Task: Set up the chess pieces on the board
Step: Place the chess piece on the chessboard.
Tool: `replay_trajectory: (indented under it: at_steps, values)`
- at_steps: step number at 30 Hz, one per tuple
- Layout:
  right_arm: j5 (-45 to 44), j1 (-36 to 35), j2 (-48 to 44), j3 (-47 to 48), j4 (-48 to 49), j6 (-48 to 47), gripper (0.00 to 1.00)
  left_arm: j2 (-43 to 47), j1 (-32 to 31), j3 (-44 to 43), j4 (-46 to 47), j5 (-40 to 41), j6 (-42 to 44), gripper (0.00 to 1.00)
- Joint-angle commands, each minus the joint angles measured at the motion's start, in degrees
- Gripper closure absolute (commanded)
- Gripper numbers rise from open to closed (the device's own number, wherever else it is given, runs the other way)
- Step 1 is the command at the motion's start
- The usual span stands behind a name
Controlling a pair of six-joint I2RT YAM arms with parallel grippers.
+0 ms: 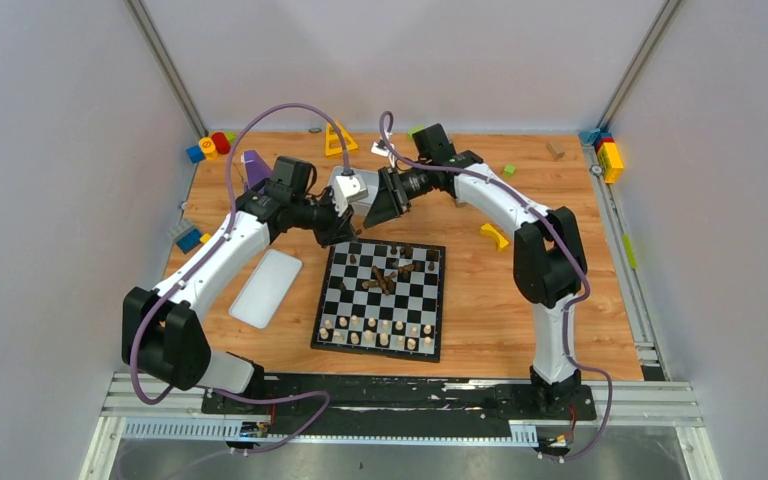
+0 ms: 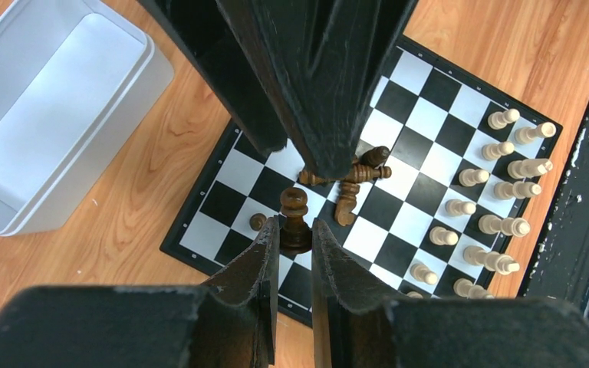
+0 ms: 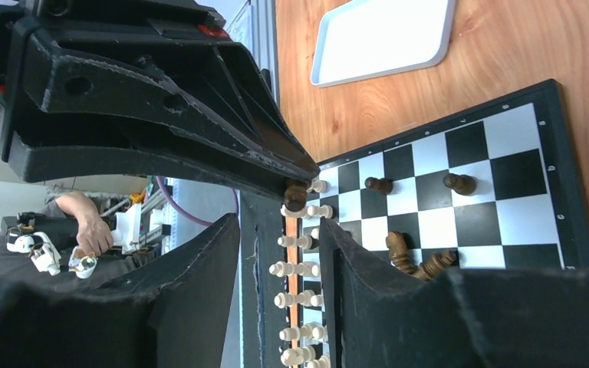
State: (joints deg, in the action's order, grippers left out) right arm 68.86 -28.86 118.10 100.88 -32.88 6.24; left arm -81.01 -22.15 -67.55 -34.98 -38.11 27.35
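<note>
The left tool [image 2: 295,225] is narrow and seems to hold one dark piece [image 2: 294,203] by its foot. The piece is up in the air over the far side of the board [image 1: 428,305]. The right tool [image 3: 278,222] is tip to tip with the left one. Its jaws are apart and nothing is in them.

The piece is tiny, light and made of hard wood. A soft squeeze will not bend or break it. But it is round and smooth, so I think it can twist or pop out if it is pinched off center. The best place to hold it looks like the thin waist under the head. That leaves the foot free to land flat. The piece is tall with a small foot, so it can tip over if it is let go tilted.

The pale pieces [image 1: 380,330] stand in two rows on the near side of the board. A few dark ones are at the far side. More dark ones lie in a heap [image 1: 385,280] in the middle, touching each other. Pulling one out may roll the rest.

The white tray [image 2: 100,165] sits on the surface [image 1: 500,310] left of the board. Nothing is in it.
</note>
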Motion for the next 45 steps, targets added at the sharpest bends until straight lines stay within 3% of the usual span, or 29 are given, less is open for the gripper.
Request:
replay_trajectory:
  at_steps: [1, 11, 20, 22, 24, 29, 30, 32, 36, 45]
  values:
    - [1.75, -1.33, 1.33, 2.57, 2.46, 1.25, 0.57, 1.00, -0.39, -0.80, 0.74, -0.43, 0.25, 0.89]
    - [0.18, -2.91, 2.99, 3.65, 2.34, 1.30, 0.63, 1.19, -0.44, -0.41, 0.56, -0.37, 0.35, 0.88]
    - [0.90, -3.22, 3.28, 3.80, 2.34, 1.32, 0.87, 1.12, -0.57, 0.31, 1.13, 0.62, 0.28, 0.86]
    - [0.56, -3.22, 3.10, 3.79, 2.31, 1.16, 0.94, 1.12, -0.54, 0.48, 1.34, 1.21, 0.08, 0.81]
    - [-0.87, -3.03, 2.58, 3.71, 2.23, 0.66, 1.00, 1.31, -0.47, 0.71, 1.62, 2.60, -0.25, 0.70]
    - [-11.14, -2.63, 1.04, 4.75, 0.28, -2.99, 1.00, 2.54, 1.63, 2.00, 0.85, 4.58, -0.78, 0.49]
    - [-13.73, -2.88, 1.02, 5.54, -0.76, -3.89, 1.00, 3.39, 2.44, 2.26, 0.78, 3.64, -0.84, 0.38]
    - [-18.90, -3.66, 1.51, 7.80, -3.40, -6.75, 1.00, 4.77, 6.96, 3.23, 0.61, 1.98, -1.25, 0.27]
    - [-30.06, -6.93, 4.27, 14.10, -8.87, -12.06, 1.00, 7.38, 14.31, 5.13, -0.51, 0.25, -0.59, 0.18]
    - [-48.76, -15.60, 12.68, 29.01, -18.13, -21.12, 0.99, 11.72, 29.87, 8.62, -2.71, -2.88, -1.84, 0.14]
